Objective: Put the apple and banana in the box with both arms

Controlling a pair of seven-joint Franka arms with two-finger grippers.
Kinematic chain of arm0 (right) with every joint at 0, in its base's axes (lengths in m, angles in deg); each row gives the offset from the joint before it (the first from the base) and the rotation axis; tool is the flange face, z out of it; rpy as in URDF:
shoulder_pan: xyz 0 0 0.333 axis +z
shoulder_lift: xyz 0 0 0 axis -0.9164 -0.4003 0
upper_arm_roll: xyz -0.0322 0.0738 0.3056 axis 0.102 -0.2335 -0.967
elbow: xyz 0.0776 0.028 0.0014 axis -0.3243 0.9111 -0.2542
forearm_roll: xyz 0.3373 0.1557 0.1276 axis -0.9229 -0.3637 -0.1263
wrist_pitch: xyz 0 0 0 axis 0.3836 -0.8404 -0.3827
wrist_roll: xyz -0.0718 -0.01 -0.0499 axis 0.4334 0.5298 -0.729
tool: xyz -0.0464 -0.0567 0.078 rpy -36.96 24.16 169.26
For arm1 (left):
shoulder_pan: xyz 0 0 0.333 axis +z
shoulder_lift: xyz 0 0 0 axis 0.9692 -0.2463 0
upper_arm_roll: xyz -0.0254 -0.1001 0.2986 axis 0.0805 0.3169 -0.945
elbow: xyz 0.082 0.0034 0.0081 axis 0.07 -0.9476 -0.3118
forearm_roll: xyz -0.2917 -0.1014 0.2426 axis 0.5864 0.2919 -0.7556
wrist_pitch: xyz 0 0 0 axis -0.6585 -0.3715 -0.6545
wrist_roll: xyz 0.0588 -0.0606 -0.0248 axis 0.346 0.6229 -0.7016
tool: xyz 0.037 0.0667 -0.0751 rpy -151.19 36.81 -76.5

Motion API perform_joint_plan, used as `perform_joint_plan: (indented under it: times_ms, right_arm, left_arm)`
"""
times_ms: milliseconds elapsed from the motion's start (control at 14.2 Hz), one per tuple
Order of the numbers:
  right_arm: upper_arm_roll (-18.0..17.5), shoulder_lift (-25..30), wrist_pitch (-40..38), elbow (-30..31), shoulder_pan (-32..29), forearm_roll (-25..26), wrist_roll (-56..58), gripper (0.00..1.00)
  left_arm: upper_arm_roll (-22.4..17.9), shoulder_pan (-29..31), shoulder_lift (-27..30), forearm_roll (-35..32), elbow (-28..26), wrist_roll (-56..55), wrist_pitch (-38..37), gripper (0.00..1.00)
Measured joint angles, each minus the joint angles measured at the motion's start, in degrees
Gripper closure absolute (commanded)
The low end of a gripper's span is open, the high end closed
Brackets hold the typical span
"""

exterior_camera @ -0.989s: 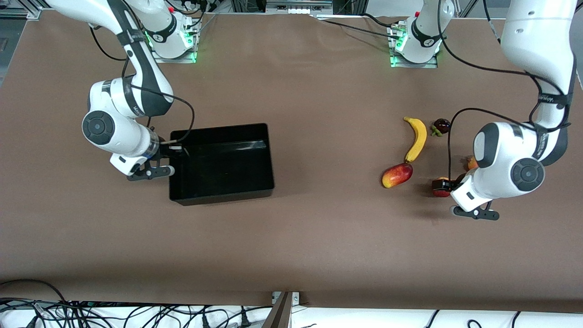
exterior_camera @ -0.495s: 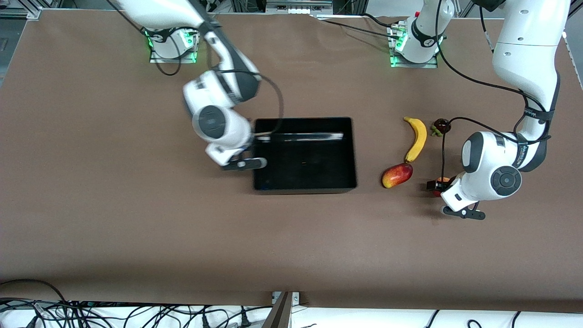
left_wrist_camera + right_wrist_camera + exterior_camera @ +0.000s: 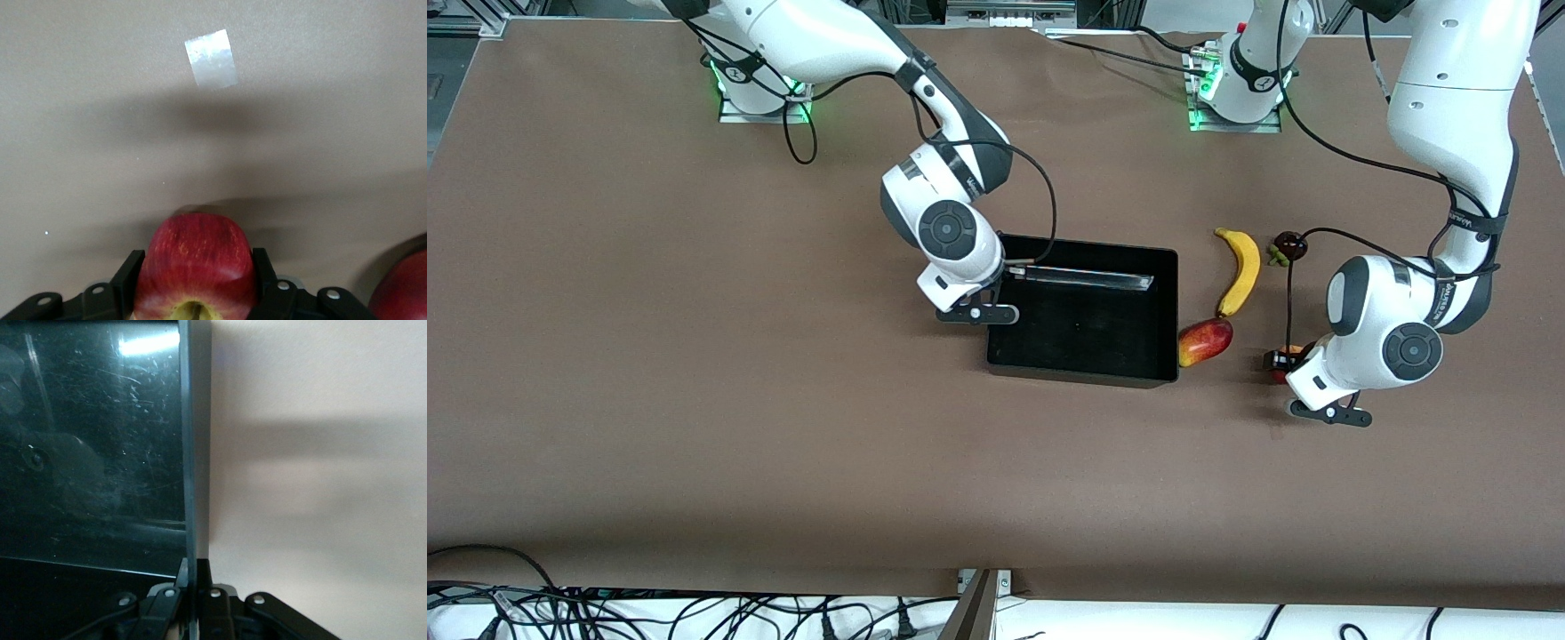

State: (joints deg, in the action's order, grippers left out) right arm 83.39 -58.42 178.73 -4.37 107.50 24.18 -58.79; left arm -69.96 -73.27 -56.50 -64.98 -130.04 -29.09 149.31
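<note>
Left claw [image 3: 193, 293] pinches apple [image 3: 195, 267]; right claw [image 3: 194, 587] clamps box [image 3: 190, 453] wall.

Glossy black box [image 3: 1085, 356], matt brown table [image 3: 694, 400], waxy smooth apple [image 3: 195, 263]

Shows the apple [image 3: 195, 267] sitting between the left gripper's [image 3: 194, 288] black jaws, one pressed to each flank, stem dimple facing the camera. Rests on the brown counter [image 3: 320, 133], where a small shiny square of tape [image 3: 211, 59] lies well apart. Catches another red fruit [image 3: 402, 288] at the frame's edge.
</note>
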Motion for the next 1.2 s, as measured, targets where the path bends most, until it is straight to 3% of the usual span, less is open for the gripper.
perform_joint_plan:
  times_ms: [141,212,283,495,707,989,1201]
  right_arm:
    - [0.1,-0.8,0.5,-0.1,0.6,0.0,-0.3,1.0]
    - [0.1,-1.0,0.8,-0.1,0.7,0.0,-0.3,0.42]
    - [0.2,-1.1,1.0,-0.1,0.8,0.1,-0.3,0.0]
    - [0.9,-1.0,1.4,-1.3,0.8,0.1,-0.2,0.0]
    - [3.6,0.7,-1.1,-4.3,0.0,1.8,0.0,0.0]
    - [11.2,9.3,-6.9,-6.6,-1.7,6.6,4.5,0.0]
    - [13.2,15.2,-14.2,-6.5,-5.8,6.5,10.3,0.0]
  left_arm:
    - [0.4,0.0,0.5,0.0,0.9,0.0,-1.7,0.92]
    - [0.7,-0.2,1.1,0.0,2.1,0.0,-3.5,0.92]
    - [1.0,-0.3,2.0,0.0,3.8,0.0,-6.3,0.92]
    - [3.8,-0.5,4.1,0.0,10.0,0.0,-15.7,0.91]
    - [11.2,-0.6,4.9,0.1,14.1,-0.8,-22.7,0.9]
    - [20.4,-2.4,4.4,1.5,13.8,-14.1,-23.5,0.88]
    - [21.1,-5.0,3.4,1.6,9.9,-17.6,-21.4,0.88]
